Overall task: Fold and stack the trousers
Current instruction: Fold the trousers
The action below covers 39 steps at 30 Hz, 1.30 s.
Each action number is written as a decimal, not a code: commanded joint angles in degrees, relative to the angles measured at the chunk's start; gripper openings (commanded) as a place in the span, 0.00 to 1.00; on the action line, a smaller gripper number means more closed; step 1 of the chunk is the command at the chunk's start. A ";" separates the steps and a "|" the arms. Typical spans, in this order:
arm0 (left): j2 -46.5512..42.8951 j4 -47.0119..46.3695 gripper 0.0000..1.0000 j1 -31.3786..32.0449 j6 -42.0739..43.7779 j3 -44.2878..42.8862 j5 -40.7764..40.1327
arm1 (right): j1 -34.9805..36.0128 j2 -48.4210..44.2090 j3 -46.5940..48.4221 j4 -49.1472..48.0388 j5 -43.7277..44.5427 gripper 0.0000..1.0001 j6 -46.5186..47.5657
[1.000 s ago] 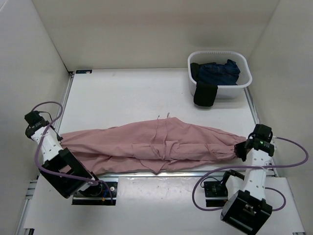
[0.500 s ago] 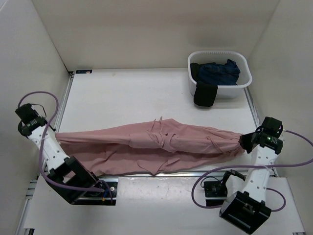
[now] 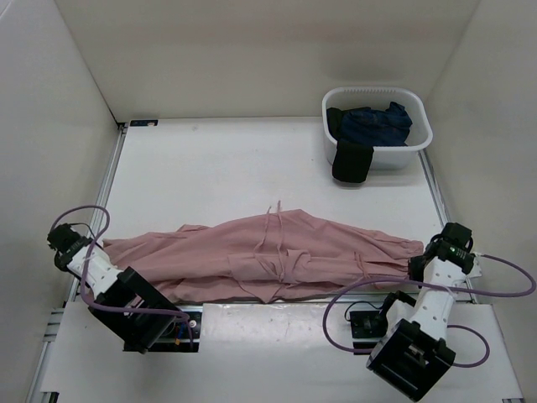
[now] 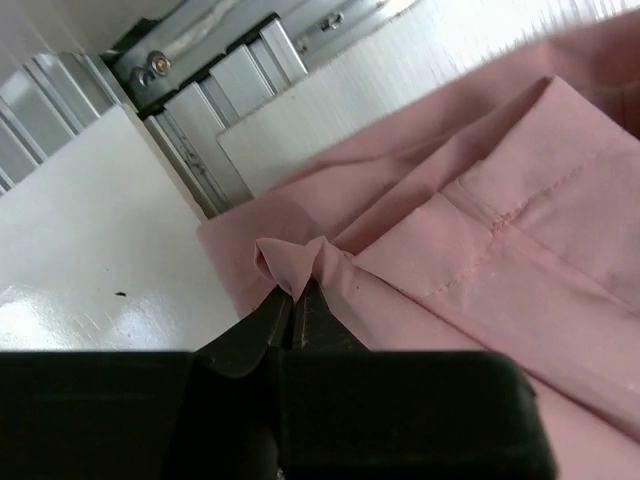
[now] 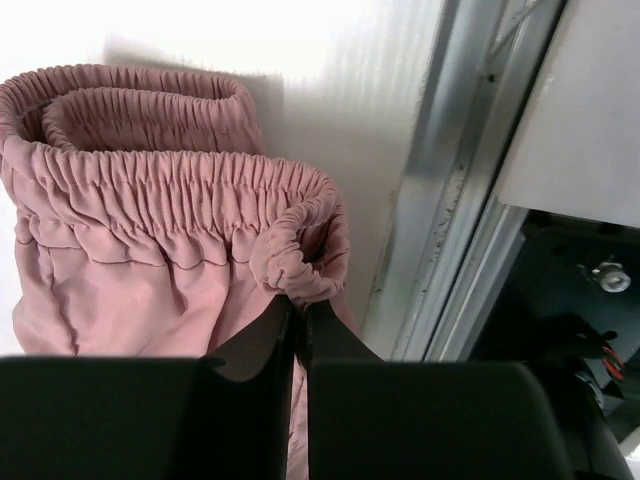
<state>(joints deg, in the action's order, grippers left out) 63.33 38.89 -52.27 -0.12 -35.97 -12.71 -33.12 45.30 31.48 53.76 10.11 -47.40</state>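
Observation:
The dusty-pink trousers [image 3: 268, 252] lie stretched left to right along the near part of the table, wrinkled, with thin drawstrings near the middle. My left gripper [image 3: 99, 249] is shut on a fold of the leg-hem fabric at the left end; in the left wrist view the fingertips [image 4: 298, 300] pinch a small peak of the trousers [image 4: 470, 230]. My right gripper [image 3: 417, 265] is shut on the gathered elastic waistband at the right end; in the right wrist view the fingertips [image 5: 297, 305] pinch the waistband [image 5: 170, 190].
A white tub [image 3: 377, 126] at the back right holds a dark navy garment [image 3: 373, 122], and a black cloth piece [image 3: 351, 162] hangs over its front. Metal rails run along the table's near edge [image 4: 230, 110] and right edge [image 5: 460, 180]. White walls enclose the table.
Both grippers have lowered and come toward the table's near edge, still holding the trousers. The trousers were pulled taut half a second ago; now they lie slack and wider on the table.

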 commanded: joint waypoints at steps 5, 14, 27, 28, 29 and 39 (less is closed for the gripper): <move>-0.58 -3.56 0.14 -3.53 0.12 -4.89 -0.13 | -0.71 0.05 8.76 2.49 8.69 0.00 0.90; 3.74 -3.56 0.14 -8.02 0.12 -5.79 1.11 | -0.71 1.20 7.56 1.97 11.16 0.02 0.29; 0.39 11.54 0.74 -4.79 0.12 -24.13 17.80 | 10.25 0.58 18.51 -8.74 -0.87 0.73 11.97; 0.39 13.64 0.75 -3.12 0.12 -25.54 18.59 | 12.71 1.19 19.39 -9.37 -0.88 0.70 11.98; 1.09 13.66 0.75 -1.27 0.12 -26.34 18.60 | 18.04 1.20 19.93 -9.89 0.34 0.69 11.98; 7.42 8.41 0.66 21.39 0.12 -7.14 7.10 | 44.55 11.56 5.01 -14.64 5.64 0.15 -4.43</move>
<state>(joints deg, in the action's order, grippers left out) 71.83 47.48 -34.92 -0.01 -49.04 -2.09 10.00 55.07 41.78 40.12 14.83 -44.47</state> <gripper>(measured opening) 0.674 0.186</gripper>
